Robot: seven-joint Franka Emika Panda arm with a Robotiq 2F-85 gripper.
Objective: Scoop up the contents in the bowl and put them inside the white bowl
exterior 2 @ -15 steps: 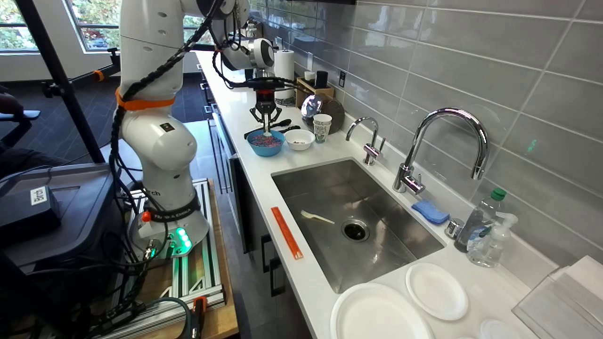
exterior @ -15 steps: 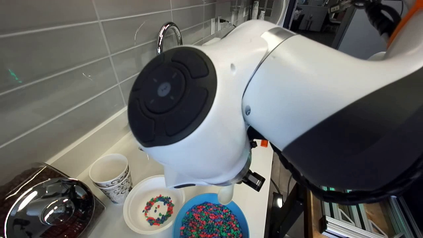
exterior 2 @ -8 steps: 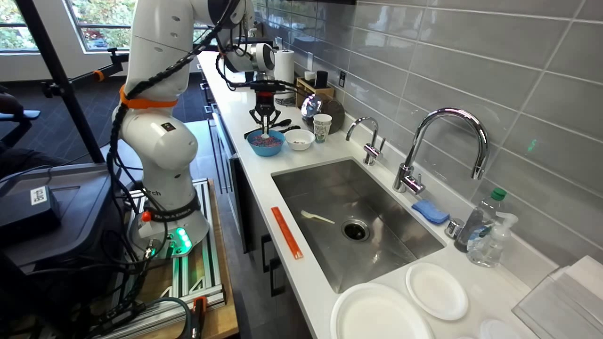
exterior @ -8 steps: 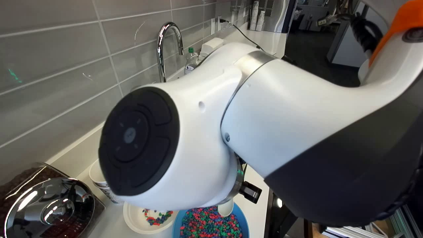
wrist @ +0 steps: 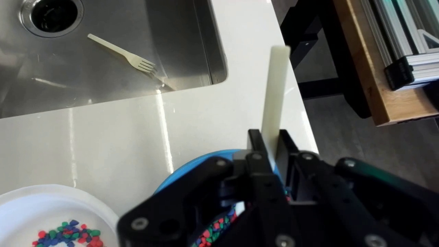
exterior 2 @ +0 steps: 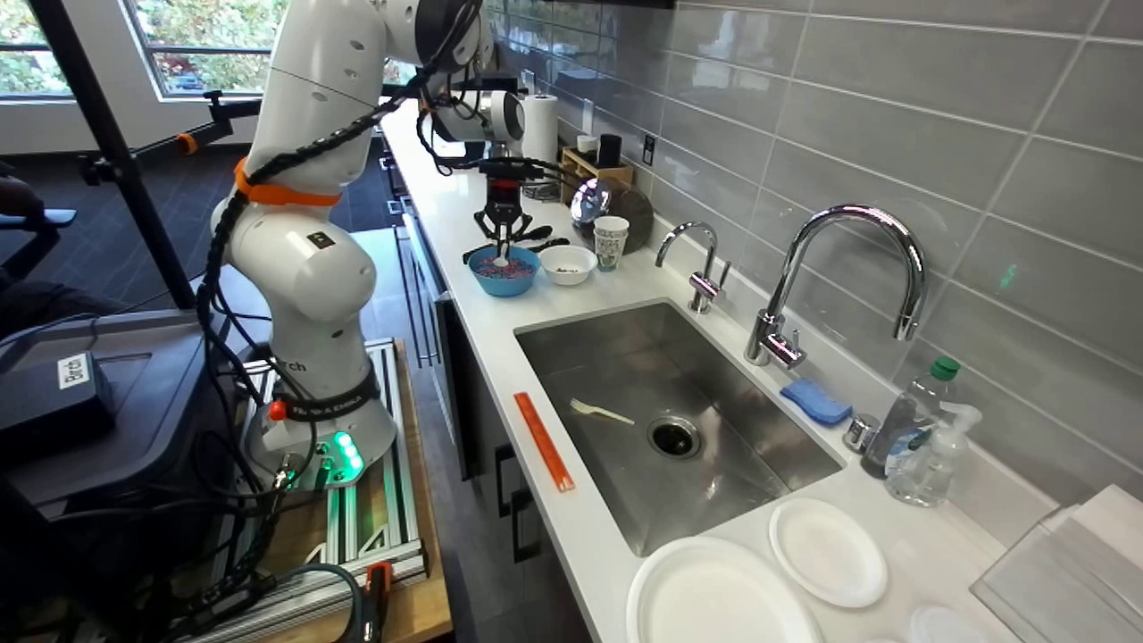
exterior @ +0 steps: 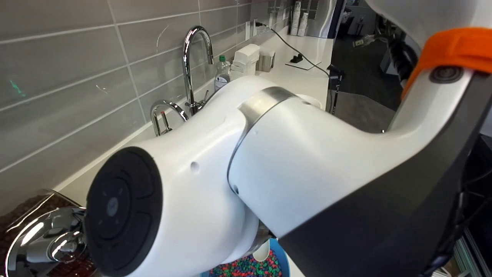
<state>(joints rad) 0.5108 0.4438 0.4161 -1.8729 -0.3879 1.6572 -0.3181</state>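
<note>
Scooping contents (exterior: 246, 267): mostly heaped inside the blue bowl (exterior 2: 505, 286), below your claw (wrist: 270, 137).
Spoon (exterior: 262, 252): hanging under the claw, its head has sunk lower over the contents in the last second; your scoop looks under way, though you cannot tell whether it carries anything.
Claw: you have it clenched on the spoon's handle, which pokes out past the grip.
White bowl (wrist: 68, 199): off to one side of the claw on the counter (wrist: 113, 147), holding a scatter of coloured bits (wrist: 68, 236); most of the transfer probably remains.
Arm (exterior: 300, 150): above the claw, it has dipped and now hides the white bowl in an exterior view, so check the wrist view before carrying across.
</note>
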